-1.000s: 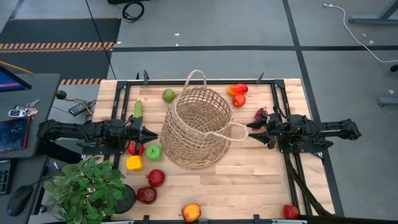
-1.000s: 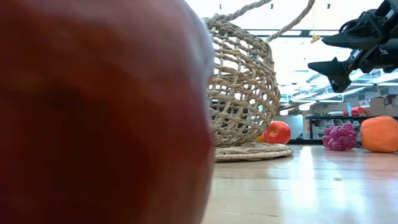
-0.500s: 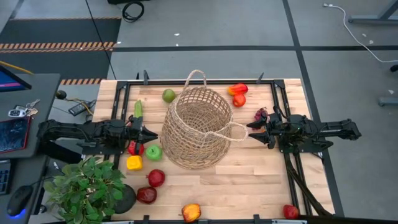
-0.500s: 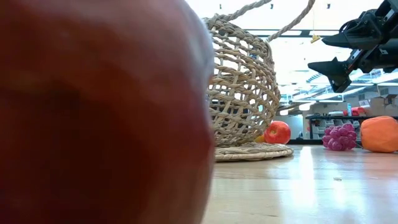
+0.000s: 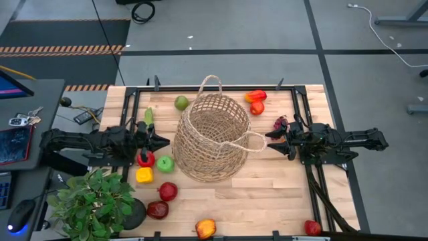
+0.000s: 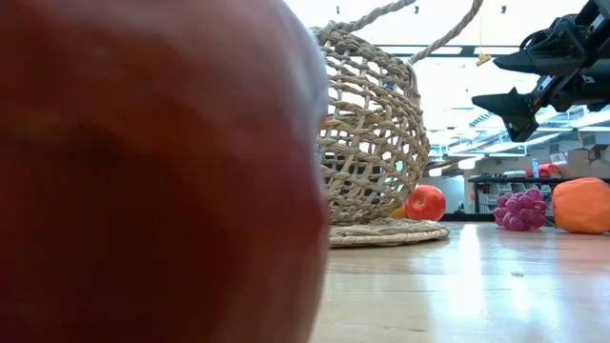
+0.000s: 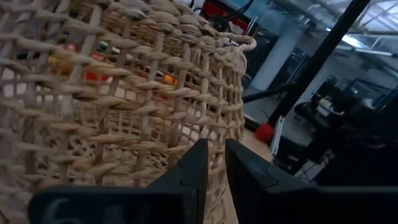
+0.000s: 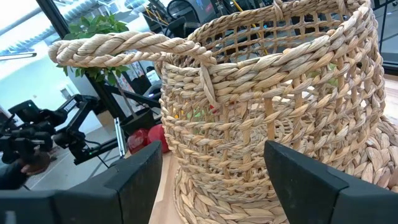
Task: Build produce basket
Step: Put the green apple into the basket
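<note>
The tan wicker basket (image 5: 210, 137) stands on its base at the table's middle, with one loop handle (image 5: 257, 142) pointing right. My left gripper (image 5: 162, 141) hovers at the basket's left wall. In the left wrist view its fingers (image 7: 216, 146) are shut with only a slit between them and hold nothing. My right gripper (image 5: 269, 142) is open at the right handle's end, and the handle (image 8: 124, 43) shows clear of the fingers. Produce lies around the basket: a red fruit (image 5: 145, 159), a green apple (image 5: 165, 163), a yellow piece (image 5: 144, 175) and purple grapes (image 5: 281, 123).
More produce lies scattered: a green apple (image 5: 181, 102), orange-red pieces (image 5: 255, 96), red apples (image 5: 168, 191) and a red-yellow fruit (image 5: 206, 228) at the near edge. That fruit fills the left of the low view (image 6: 152, 171). A potted plant (image 5: 93, 201) stands at the near-left corner.
My left gripper has shifted a little toward the table's far edge, so more of the red fruit beside it now shows. The basket and my right gripper have stayed where they were.
</note>
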